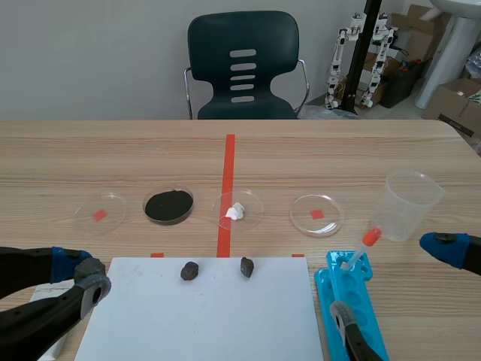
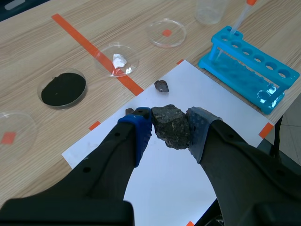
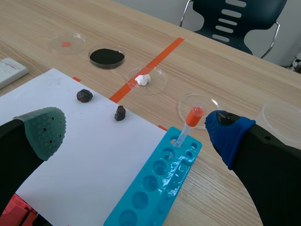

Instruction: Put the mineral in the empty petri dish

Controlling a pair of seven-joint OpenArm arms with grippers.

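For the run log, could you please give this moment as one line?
left gripper: shut on mineral over paper | right gripper: open | petri dish: empty

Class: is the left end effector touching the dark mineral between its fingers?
Touching. The left wrist view shows both pads of the left end effector pressed against the dark mineral, no gap.

Dark chair (image 1: pixel 214 45) behind wooden table (image 1: pixel 113 150), pale wall (image 1: pixel 90 53).

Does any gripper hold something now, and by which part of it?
The left gripper holds a dark mineral piece, its fingers pressing on two opposite sides. The right gripper is open and holds nothing.
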